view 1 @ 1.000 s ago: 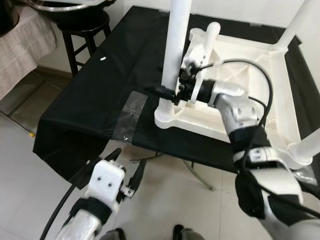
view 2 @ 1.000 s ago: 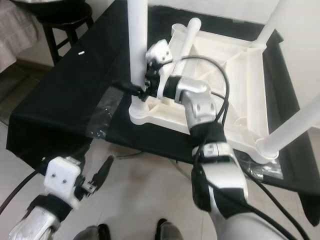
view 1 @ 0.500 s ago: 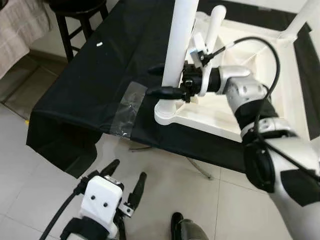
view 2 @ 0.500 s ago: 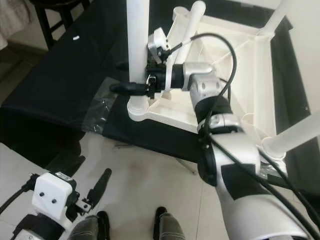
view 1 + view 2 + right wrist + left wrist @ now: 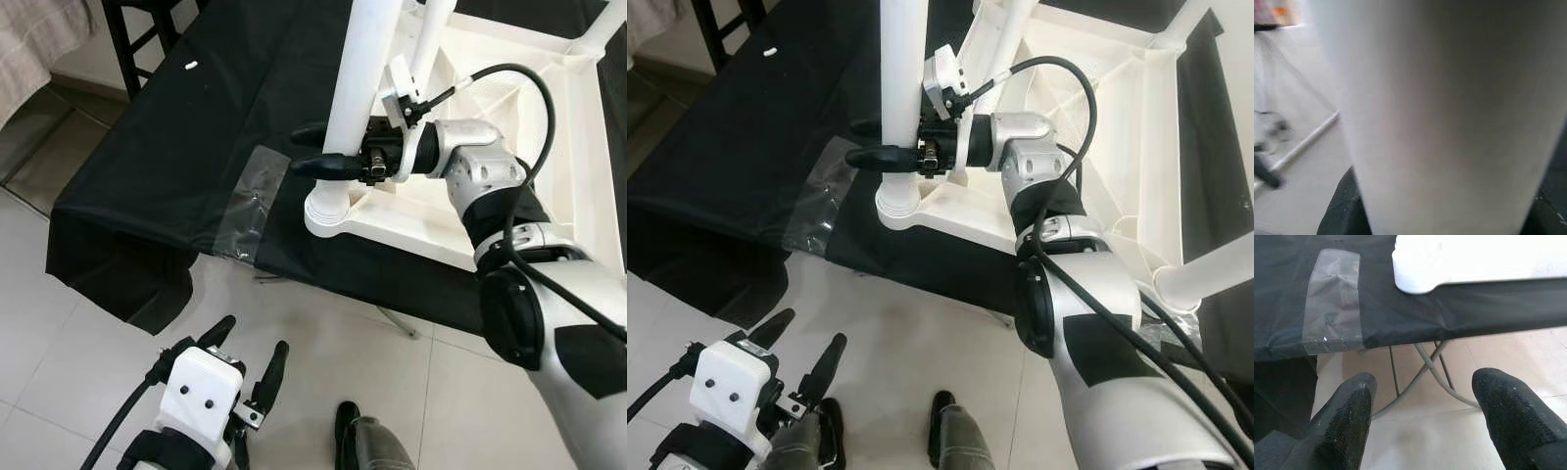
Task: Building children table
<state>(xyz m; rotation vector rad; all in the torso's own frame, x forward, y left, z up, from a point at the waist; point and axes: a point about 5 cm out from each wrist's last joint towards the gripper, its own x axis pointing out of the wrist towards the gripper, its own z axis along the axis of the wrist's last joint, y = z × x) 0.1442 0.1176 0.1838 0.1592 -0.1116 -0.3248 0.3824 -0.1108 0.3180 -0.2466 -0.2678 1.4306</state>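
The right arm reaches forward, its tool [image 5: 328,152] clenched around the white leg [image 5: 355,98] standing on the upturned table [image 5: 549,127]. The left tool [image 5: 245,357] hangs released at 7 o'clock over the floor [image 5: 59,333].

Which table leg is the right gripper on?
The near-left corner leg, standing upright in its socket. The right gripper straddles it low down; the other legs stand apart from it.

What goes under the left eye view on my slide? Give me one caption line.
Right gripper straddles a white leg standing on the upturned table; left gripper hangs open over the floor.
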